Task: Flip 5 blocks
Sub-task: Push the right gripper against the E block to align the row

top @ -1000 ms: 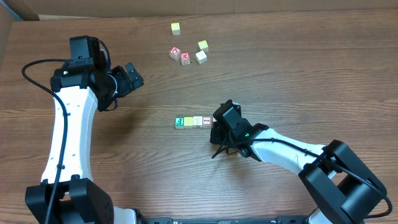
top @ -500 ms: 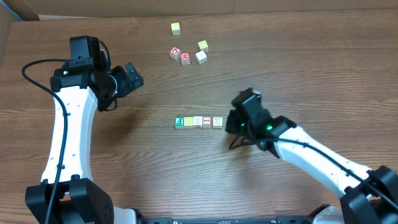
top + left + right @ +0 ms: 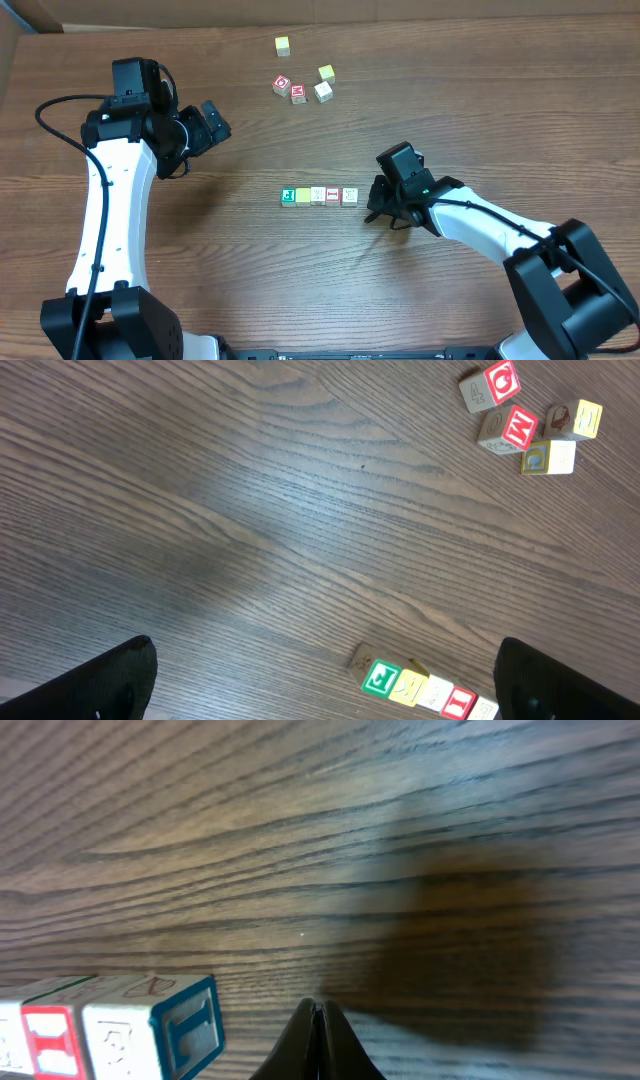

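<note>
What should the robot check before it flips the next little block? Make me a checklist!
1. All five lined up: ok. The row of five blocks sits side by side, touching.
2. Right claw empty: ok. It is shut and holds nothing.
3. Right claw clear of the row: ok. It sits just right of the blue-edged end block, with a gap of bare wood between.
4. Left claw out of the way: ok. It is open, up and to the left, away from the row.
5. Extra blocks kept apart: ok. They lie far up the table.
6. Which blocks are already flipped: cannot tell.
</note>
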{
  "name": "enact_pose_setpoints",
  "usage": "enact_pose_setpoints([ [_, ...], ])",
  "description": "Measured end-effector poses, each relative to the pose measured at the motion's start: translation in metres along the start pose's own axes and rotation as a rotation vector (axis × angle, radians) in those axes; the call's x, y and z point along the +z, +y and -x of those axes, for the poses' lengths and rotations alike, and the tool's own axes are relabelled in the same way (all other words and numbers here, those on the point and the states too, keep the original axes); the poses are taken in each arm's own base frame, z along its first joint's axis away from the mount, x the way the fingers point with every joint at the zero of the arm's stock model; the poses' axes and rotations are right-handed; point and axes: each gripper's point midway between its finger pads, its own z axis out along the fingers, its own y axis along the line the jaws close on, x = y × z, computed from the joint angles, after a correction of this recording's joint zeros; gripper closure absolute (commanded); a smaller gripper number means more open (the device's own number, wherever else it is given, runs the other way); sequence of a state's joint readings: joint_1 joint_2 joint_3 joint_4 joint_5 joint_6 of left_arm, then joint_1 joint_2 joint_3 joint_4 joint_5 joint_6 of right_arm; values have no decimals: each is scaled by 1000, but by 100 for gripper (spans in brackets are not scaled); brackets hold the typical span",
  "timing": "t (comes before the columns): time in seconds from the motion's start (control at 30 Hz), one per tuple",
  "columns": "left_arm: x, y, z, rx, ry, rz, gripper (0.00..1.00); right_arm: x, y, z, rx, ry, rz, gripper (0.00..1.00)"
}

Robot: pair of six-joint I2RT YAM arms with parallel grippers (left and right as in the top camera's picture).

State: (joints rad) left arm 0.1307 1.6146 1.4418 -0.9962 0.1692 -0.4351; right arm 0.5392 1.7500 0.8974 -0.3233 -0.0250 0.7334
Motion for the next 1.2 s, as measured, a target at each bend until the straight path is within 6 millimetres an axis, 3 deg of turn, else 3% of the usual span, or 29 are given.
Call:
enact_pose_setpoints([
  [0.23, 0, 0, 0, 0, 0, 0, 0, 3, 12, -1, 1, 17, 63, 96],
  [0.63, 0, 0, 0, 0, 0, 0, 0, 10, 15, -6, 2, 37, 76, 96],
  [0.9, 0, 0, 0, 0, 0, 0, 0, 10, 33, -13, -32, 33, 118, 96],
  [1.2, 0, 0, 0, 0, 0, 0, 0, 10, 38, -9, -34, 13, 138, 96],
])
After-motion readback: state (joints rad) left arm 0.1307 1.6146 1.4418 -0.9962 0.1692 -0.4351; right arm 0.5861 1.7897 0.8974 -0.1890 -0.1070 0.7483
